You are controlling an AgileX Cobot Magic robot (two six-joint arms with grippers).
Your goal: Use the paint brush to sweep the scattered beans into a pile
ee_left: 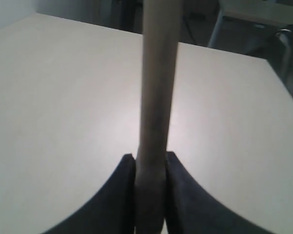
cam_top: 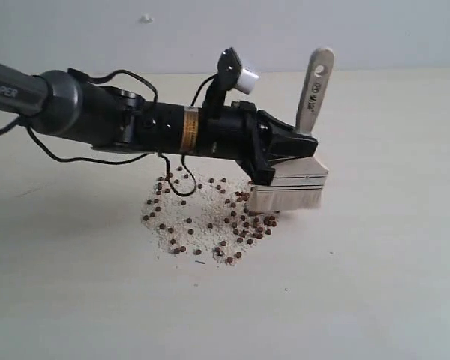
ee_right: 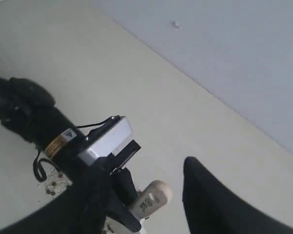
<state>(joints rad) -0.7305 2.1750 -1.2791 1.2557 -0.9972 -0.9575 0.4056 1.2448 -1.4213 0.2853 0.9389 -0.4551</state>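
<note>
On the pale desk before a grey wall, our left gripper clamps the paint brush, its bristles at one edge of the beans. Our right gripper stands partly open and empty. We fear a fast stroke may flick beans outward instead of gathering them.

The smooth, pale cream counter carries a loose scattered patch of tiny round reddish-brown beans mixed with fine whitish crumbs, near its middle.
</note>
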